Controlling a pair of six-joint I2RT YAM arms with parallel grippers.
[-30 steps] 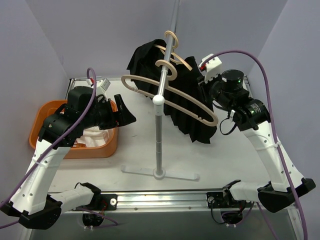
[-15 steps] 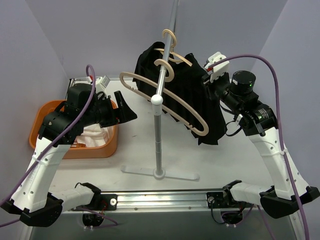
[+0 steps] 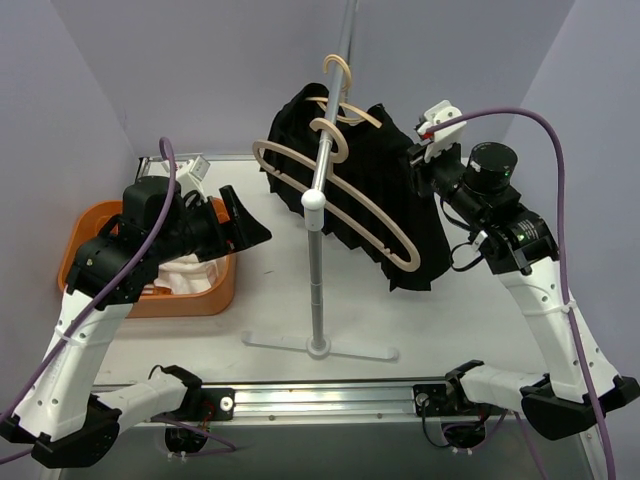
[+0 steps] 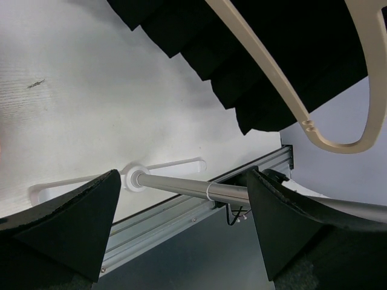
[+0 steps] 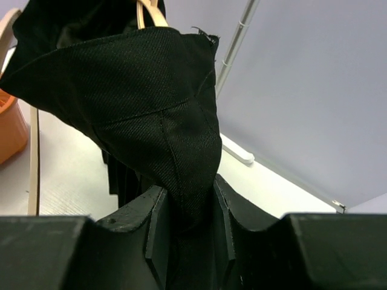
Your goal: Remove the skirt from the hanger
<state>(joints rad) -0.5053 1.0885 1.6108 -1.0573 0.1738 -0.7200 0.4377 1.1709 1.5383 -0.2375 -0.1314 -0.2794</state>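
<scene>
Two tools, one garment.

Item: skirt (image 3: 415,225), black, pleated. It hangs on the rear hanger (image 3: 352,112) of the stand (image 3: 318,260), above the bench (image 3: 480,320) and behind an empty front hanger (image 3: 345,200).

Item: right tool (image 5: 187,211), narrow, pinched on a fold at the skirt's right edge, with cloth bunched between the jaws.

Item: left tool (image 3: 250,218), wide, holding nothing. It hovers left of the stand, near the orange basket (image 3: 95,225).

Step in hand, by my reckoning: the pull-off. The grip is made and the skirt is not yet off.

Next move calls for drawing the cloth rightward and down so it slides off the hanger's arm without dragging the hanger or stand along. The left tool could steady the hanger.
</scene>
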